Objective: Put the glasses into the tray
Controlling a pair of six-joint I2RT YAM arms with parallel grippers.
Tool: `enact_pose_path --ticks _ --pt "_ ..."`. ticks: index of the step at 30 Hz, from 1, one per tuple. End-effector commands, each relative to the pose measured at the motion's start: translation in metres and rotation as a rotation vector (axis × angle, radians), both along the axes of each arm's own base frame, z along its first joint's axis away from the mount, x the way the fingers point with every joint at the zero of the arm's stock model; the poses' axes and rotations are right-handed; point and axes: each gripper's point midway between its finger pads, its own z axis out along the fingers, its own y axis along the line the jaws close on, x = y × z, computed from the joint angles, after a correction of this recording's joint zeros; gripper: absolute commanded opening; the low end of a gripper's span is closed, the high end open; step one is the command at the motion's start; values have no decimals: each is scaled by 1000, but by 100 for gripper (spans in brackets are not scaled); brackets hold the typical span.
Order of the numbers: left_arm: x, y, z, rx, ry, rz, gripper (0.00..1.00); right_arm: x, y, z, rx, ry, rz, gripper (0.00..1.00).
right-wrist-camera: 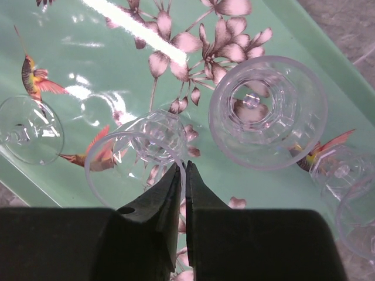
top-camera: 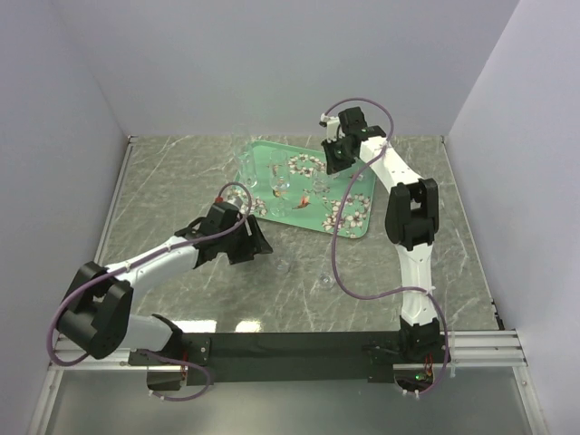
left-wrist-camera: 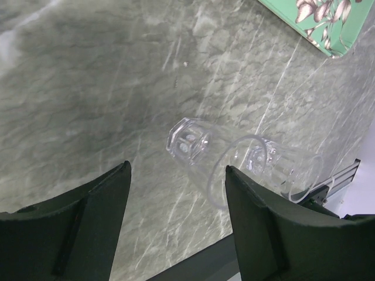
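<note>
Now several glasses (right-wrist-camera: 266, 111) sit in the tray (right-wrist-camera: 296, 32), right gripper (right-wrist-camera: 186, 170) pinching one's rim, left gripper (left-wrist-camera: 177, 170) open, empty.

tray (left-wrist-camera: 328, 26): only a corner shows at the left wrist.
left gripper (left-wrist-camera: 177, 170): finger bases cut off below.
glasses (top-camera: 284, 265): faint on the table (top-camera: 181, 181) from above, shapes untellable.
rightmost glass (right-wrist-camera: 351, 199): cut by the frame edge.
</note>
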Motion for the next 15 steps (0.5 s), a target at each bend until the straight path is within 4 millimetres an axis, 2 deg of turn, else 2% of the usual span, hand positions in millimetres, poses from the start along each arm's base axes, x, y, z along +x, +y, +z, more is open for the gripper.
enact_pose_path --ticks 1,2,8,11,14,15 --pt "14 -19 20 -39 -64 -38 70 9 7 22 18 -53 -4 13" --pt "14 -21 17 -35 -56 -43 70 7 9 21 17 -49 3 20" --pt "20 -26 11 20 -40 -42 62 4 8 37 18 -85 24 45" --pt "22 -29 11 52 -38 -50 56 -2 6 56 26 -123 32 53" --pt "17 -29 5 102 -21 -61 51 -7 3 63 37 -135 37 56" --pt "18 -30 8 107 -28 -63 49 -10 2 72 46 -149 39 57"
